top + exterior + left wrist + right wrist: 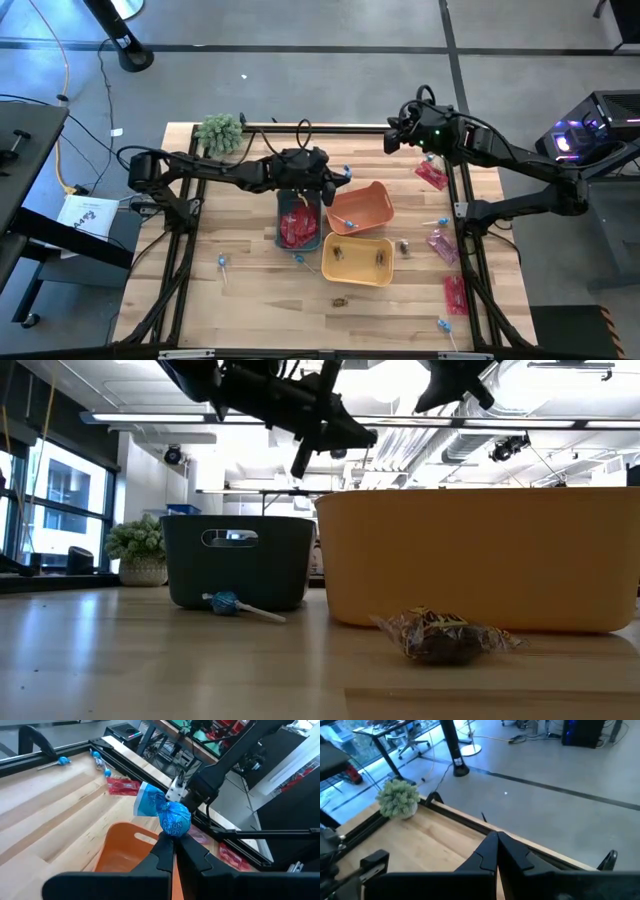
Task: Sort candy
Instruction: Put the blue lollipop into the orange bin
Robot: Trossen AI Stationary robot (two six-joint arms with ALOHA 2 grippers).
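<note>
My left gripper [338, 182] hovers over the orange bin [372, 203], shut on a blue-headed lollipop [174, 819]. The orange bin has one lollipop in it. The grey-blue bin [284, 215] holds pink-red packets [298, 228]. Brown pieces [380, 258] lie in the yellow bin [357, 270]. More lollipops [222, 262], pink-red packets [442, 245] and brown pieces [340, 298] lie flat on the table. My right gripper [496, 840] is shut and empty, held high near the table's far right edge. My left gripper pinches the lollipop just under its blue wrapped head [172, 834], between the two fingertips [162, 851]. The stick is hidden between the fingers. The fingers reach in from the table's left. The lollipop is lifted clear above the orange bin [122, 851], head beyond the fingertips.
A fuzzy green plant ball [219, 131] stands at the far left corner. The three bins sit close together mid-table. In the low view a lollipop [224, 603] and a brown piece [441, 636] lie in front of the bins. Black frame rails [466, 215] run along the sides.
</note>
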